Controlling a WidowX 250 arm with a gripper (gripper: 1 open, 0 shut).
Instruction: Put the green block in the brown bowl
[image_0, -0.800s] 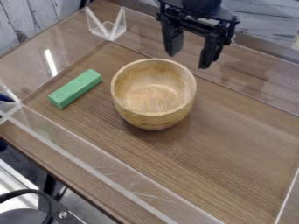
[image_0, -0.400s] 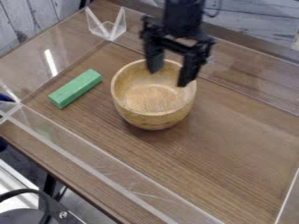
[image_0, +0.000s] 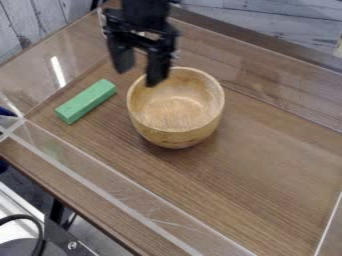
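Simply 1 round, grained wooden bowl (image_0: 177, 126).

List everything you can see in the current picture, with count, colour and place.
block: one, bright green, flat on the table left of the bowl in the picture
bowl: one, light brown wood, on the table near the middle of the picture
table: one, brown wood, spanning most of the picture
clear strip: one, see-through, running diagonally across the lower left of the table
dark ring-shaped item: one, black and grey, lower left corner, only partly in view
blue item: one, blue, left edge, cut off and too little shown to name
pincer: one, black, blurred, jaws apart, above the table behind the block and bowl
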